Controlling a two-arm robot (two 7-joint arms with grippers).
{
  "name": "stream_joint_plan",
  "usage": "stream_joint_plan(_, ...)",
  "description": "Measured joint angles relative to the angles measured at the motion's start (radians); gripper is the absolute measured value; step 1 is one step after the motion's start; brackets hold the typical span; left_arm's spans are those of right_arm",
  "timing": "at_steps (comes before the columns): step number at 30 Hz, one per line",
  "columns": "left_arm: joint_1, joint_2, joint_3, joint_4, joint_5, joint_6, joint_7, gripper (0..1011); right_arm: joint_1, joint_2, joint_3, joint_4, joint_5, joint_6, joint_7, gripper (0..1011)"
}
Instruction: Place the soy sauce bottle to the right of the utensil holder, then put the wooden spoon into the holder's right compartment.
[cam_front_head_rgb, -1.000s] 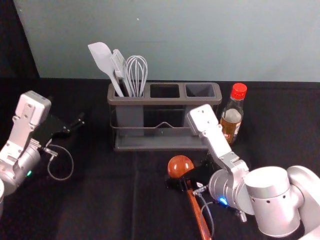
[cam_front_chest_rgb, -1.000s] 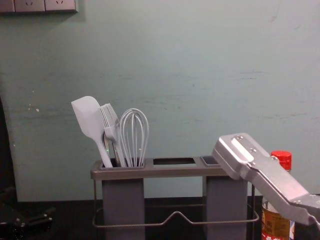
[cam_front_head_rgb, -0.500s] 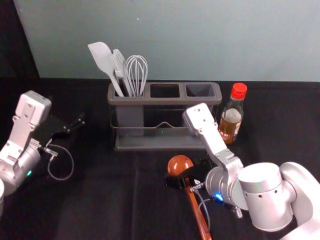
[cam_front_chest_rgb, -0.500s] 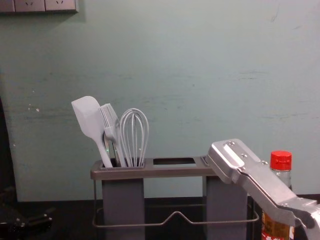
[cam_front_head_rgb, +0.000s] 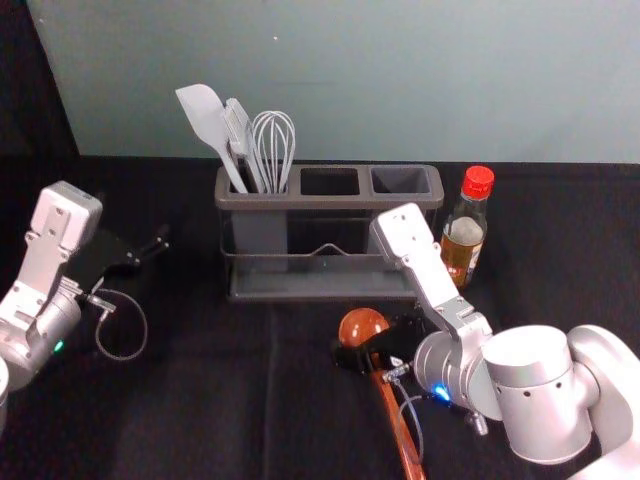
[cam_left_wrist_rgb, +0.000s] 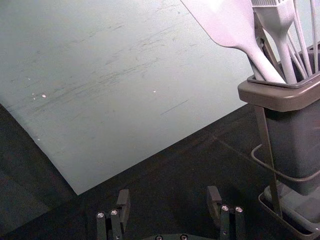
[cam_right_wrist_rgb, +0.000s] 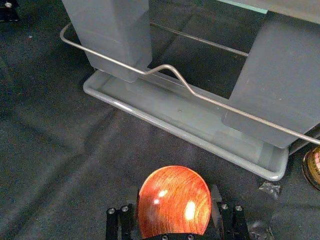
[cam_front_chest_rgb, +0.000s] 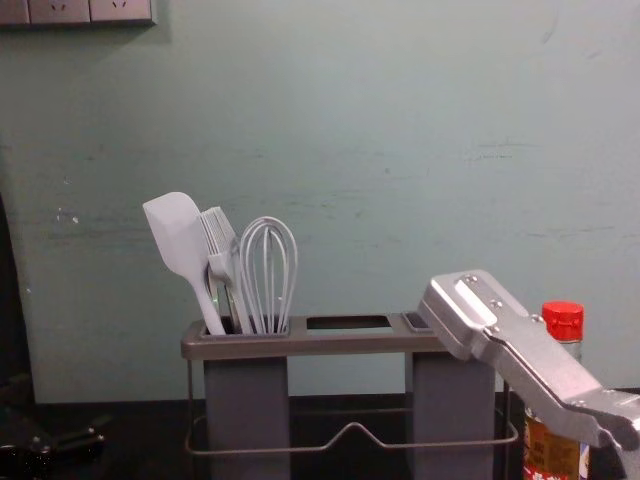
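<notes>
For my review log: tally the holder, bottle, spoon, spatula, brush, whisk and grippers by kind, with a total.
Holder: 1
Bottle: 1
Spoon: 1
Spatula: 1
Brush: 1
Whisk: 1
Grippers: 2, the right gripper at the spoon's bowl, the left gripper off to the holder's left
Total: 8

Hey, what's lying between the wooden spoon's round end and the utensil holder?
Just bare black cloth between the wooden spoon and the holder's tray; the right wrist view shows that stretch.
</notes>
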Motion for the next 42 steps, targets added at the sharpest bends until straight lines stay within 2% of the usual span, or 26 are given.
stream_joint_plan(7, 0.000, 0.000, 0.000, 0.000, 0.000, 0.000, 0.000, 1005, -0.036, 0.030, 0.005, -0.073, -0.008, 0.006, 0.033, 839)
stream_joint_plan(10, 0.000, 0.000, 0.000, 0.000, 0.000, 0.000, 0.000, 1005, -0.062, 0.060, 0.014, -0.118, -0.004, 0.001, 0.069, 840)
stream_joint_plan(14, 0.000, 0.000, 0.000, 0.000, 0.000, 0.000, 0.000, 1005, -0.102, 0.117, 0.028, -0.179, 0.005, -0.035, 0.123, 838)
stream_joint_plan(15, 0.000, 0.000, 0.000, 0.000, 0.000, 0.000, 0.000, 1005, -0.117, 0.144, 0.033, -0.202, 0.005, -0.061, 0.144, 838)
stream_joint_plan(18, 0.000, 0.000, 0.000, 0.000, 0.000, 0.000, 0.000, 1005, -0.150, 0.190, 0.050, -0.237, 0.001, -0.113, 0.174, 840)
stream_joint_plan(20, 0.000, 0.000, 0.000, 0.000, 0.000, 0.000, 0.000, 1005, -0.166, 0.209, 0.061, -0.251, -0.001, -0.142, 0.186, 839)
stream_joint_plan(23, 0.000, 0.000, 0.000, 0.000, 0.000, 0.000, 0.000, 1005, -0.206, 0.236, 0.094, -0.277, -0.005, -0.215, 0.193, 838)
stream_joint_plan(28, 0.000, 0.000, 0.000, 0.000, 0.000, 0.000, 0.000, 1005, -0.281, 0.252, 0.156, -0.298, -0.022, -0.402, 0.178, 839)
stream_joint_plan(30, 0.000, 0.000, 0.000, 0.000, 0.000, 0.000, 0.000, 1005, -0.302, 0.248, 0.171, -0.299, -0.029, -0.471, 0.165, 839)
stream_joint_plan(31, 0.000, 0.000, 0.000, 0.000, 0.000, 0.000, 0.000, 1005, -0.323, 0.241, 0.186, -0.298, -0.036, -0.538, 0.153, 839)
stream_joint_plan(33, 0.000, 0.000, 0.000, 0.000, 0.000, 0.000, 0.000, 1005, -0.340, 0.234, 0.197, -0.296, -0.043, -0.609, 0.141, 839)
stream_joint_plan(34, 0.000, 0.000, 0.000, 0.000, 0.000, 0.000, 0.000, 1005, -0.356, 0.228, 0.204, -0.292, -0.056, -0.678, 0.130, 839)
stream_joint_plan(35, 0.000, 0.000, 0.000, 0.000, 0.000, 0.000, 0.000, 1005, -0.361, 0.225, 0.207, -0.291, -0.062, -0.705, 0.124, 839)
stream_joint_plan(36, 0.000, 0.000, 0.000, 0.000, 0.000, 0.000, 0.000, 1005, -0.375, 0.217, 0.213, -0.287, -0.076, -0.769, 0.107, 839)
stream_joint_plan(38, 0.000, 0.000, 0.000, 0.000, 0.000, 0.000, 0.000, 1005, -0.388, 0.207, 0.219, -0.283, -0.088, -0.831, 0.092, 840)
stream_joint_plan(39, 0.000, 0.000, 0.000, 0.000, 0.000, 0.000, 0.000, 1005, -0.399, 0.197, 0.226, -0.279, -0.100, -0.887, 0.076, 839)
stream_joint_plan(42, 0.000, 0.000, 0.000, 0.000, 0.000, 0.000, 0.000, 1005, -0.413, 0.183, 0.234, -0.274, -0.118, -0.961, 0.056, 839)
